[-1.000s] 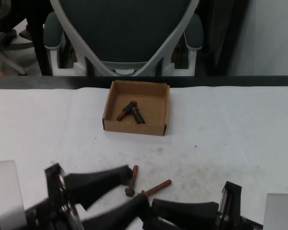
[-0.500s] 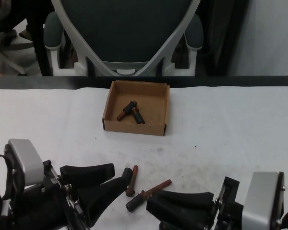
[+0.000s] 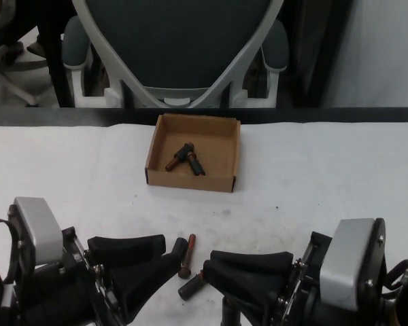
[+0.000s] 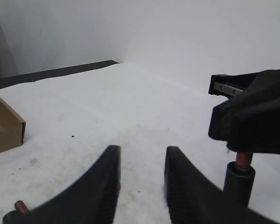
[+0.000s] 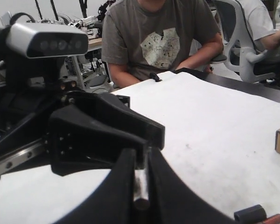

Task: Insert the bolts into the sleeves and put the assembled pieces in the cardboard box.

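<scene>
The cardboard box (image 3: 226,157) stands at the back middle of the white bench, with two assembled pieces (image 3: 185,158) lying in it. Near the front edge my right gripper (image 3: 211,266) is shut on the copper shank of a bolt whose dark sleeve end (image 3: 189,287) sticks out. The left wrist view shows that bolt and sleeve (image 4: 238,178) hanging under the right gripper's black fingers (image 4: 252,116). In its own view the right gripper (image 5: 141,158) is pinched tight. My left gripper (image 3: 171,246) (image 4: 142,151) is open, right beside a second bolt (image 3: 188,254) lying on the cloth.
An office chair (image 3: 177,47) stands behind the bench's dark far edge. The box's corner (image 4: 7,126) shows in the left wrist view. The white cloth between the box and the grippers is bare, with free room on both sides of the box.
The right gripper has shut on the bolt's shank and carried it forward. The left arm swung round early, then stayed put. The second bolt has not moved.
</scene>
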{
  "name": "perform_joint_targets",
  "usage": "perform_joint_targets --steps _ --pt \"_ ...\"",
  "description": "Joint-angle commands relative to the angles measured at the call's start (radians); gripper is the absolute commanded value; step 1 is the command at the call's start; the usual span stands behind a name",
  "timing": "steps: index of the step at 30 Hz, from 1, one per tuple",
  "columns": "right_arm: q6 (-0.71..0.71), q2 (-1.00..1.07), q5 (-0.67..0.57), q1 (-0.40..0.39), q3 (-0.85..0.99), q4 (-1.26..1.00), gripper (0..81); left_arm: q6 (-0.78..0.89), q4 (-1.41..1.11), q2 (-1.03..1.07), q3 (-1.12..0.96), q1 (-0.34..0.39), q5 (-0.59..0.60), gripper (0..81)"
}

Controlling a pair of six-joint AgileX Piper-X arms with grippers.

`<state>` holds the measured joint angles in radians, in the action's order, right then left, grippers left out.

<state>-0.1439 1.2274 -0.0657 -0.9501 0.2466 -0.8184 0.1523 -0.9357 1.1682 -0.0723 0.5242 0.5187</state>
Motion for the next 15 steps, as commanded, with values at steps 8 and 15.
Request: perform_joint_targets --steps 8,15 --pt "0.016 -0.01 -0.009 0.081 0.016 -0.005 0.2 -0.004 0.005 -0.003 -0.002 -0.001 0.007 9.5" --pt "0.012 -0.01 -0.03 0.145 0.016 -0.002 0.2 -0.004 0.007 -0.003 -0.002 -0.001 0.007 0.8"
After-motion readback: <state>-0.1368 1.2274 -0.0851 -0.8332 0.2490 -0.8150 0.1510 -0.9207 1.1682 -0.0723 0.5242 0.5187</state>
